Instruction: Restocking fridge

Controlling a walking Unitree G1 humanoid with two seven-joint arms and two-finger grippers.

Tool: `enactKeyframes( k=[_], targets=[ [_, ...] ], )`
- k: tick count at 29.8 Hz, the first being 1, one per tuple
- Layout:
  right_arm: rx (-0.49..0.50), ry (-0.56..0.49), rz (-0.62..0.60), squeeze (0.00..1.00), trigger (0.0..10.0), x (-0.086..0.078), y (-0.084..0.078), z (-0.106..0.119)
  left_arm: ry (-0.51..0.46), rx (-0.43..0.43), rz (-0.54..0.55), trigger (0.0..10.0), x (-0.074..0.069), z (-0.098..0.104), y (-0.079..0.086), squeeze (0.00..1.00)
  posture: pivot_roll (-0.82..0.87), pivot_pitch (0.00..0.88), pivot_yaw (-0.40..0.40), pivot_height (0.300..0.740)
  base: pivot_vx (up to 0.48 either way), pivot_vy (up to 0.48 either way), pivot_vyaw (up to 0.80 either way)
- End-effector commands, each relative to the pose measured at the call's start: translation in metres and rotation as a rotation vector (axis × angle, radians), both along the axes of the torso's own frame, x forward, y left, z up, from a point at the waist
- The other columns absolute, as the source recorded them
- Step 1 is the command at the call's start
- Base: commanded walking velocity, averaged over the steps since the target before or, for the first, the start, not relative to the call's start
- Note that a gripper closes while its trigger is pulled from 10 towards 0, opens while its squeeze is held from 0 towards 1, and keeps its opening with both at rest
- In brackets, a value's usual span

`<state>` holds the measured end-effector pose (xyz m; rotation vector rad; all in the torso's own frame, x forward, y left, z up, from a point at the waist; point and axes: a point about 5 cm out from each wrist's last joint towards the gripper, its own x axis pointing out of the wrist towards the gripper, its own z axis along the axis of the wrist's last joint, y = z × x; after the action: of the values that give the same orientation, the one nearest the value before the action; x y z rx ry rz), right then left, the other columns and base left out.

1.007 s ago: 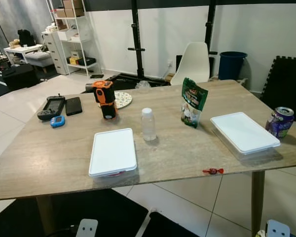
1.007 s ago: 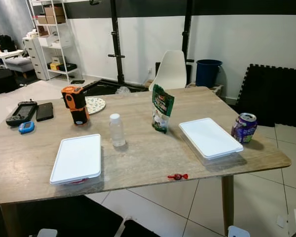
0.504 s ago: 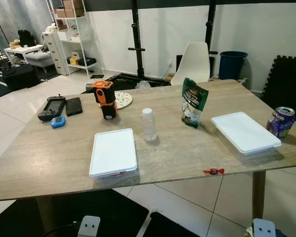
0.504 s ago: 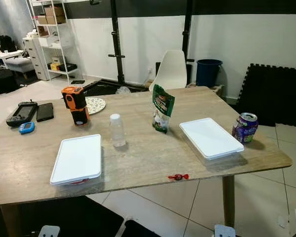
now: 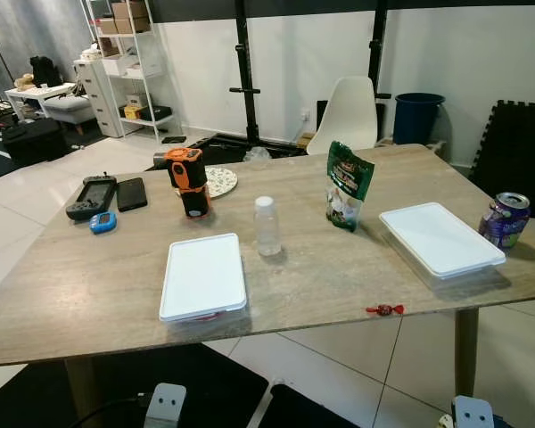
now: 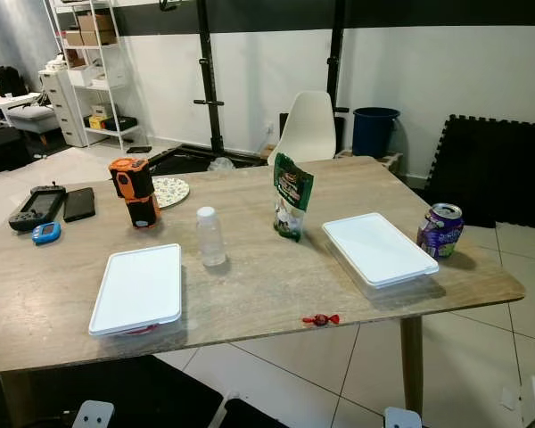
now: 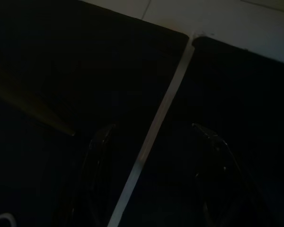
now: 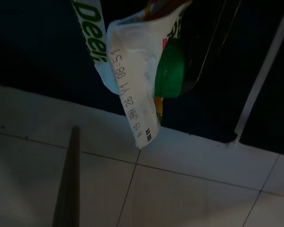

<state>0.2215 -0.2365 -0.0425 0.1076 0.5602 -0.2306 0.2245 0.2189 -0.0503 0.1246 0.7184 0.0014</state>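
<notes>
On the wooden table [image 5: 89, 294] stand a small clear water bottle [image 5: 267, 226], a green snack bag [image 5: 348, 185] and a purple drink can [image 5: 505, 220]. Two flat containers with white lids lie there, one at front left [image 5: 203, 275], one at right [image 5: 440, 237]. Both arms hang below the table's front edge, with the left wrist [image 5: 165, 406] and right wrist [image 5: 471, 412] at the picture's bottom. My right gripper [image 8: 189, 56] is shut on a white and green pouch [image 8: 132, 80] with a green cap, over tiled floor. My left gripper [image 7: 156, 179] is open over a black mat.
At the table's far left lie a game controller [image 5: 93, 192], a phone [image 5: 131, 193], a small blue device [image 5: 102, 222], an orange and black tool [image 5: 189, 181] and a patterned plate [image 5: 219, 180]. A red wrapped sweet [image 5: 384, 309] lies near the front edge. A white chair [image 5: 352, 112] and blue bin [image 5: 418, 116] stand behind.
The view has shifted slightly. The right wrist at the bottom edge has moved left, and the left wrist a little right. Nothing on the table has moved.
</notes>
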Motion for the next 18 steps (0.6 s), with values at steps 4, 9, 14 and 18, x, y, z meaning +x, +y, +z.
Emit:
enactKeyframes(
  k=[4,9,14,18],
  targets=[
    [0.006,0.046,0.001,0.0,10.0,-0.01,0.0,-0.007,0.026,-0.003,-0.004,10.0,-0.004,-0.004,-0.004,0.0,-0.09,0.076,0.064,0.74,0.0,0.0,-0.8],
    [0.012,0.041,-0.032,0.0,10.0,-0.01,-0.003,-0.007,0.034,0.009,-0.029,10.0,-0.002,-0.004,-0.005,0.0,-0.09,0.084,0.072,0.74,0.0,0.0,-0.8],
    [0.019,0.042,-0.081,0.0,10.0,-0.014,-0.009,-0.007,0.034,0.0,-0.044,10.0,-0.002,-0.003,-0.007,0.0,-0.09,0.086,0.073,0.74,0.0,0.0,-0.8],
    [0.015,0.055,-0.094,0.0,10.0,-0.017,-0.012,-0.009,0.045,0.006,-0.042,10.0,-0.002,-0.004,-0.006,0.0,-0.09,0.088,0.075,0.74,0.0,0.0,-0.8]
  ],
)
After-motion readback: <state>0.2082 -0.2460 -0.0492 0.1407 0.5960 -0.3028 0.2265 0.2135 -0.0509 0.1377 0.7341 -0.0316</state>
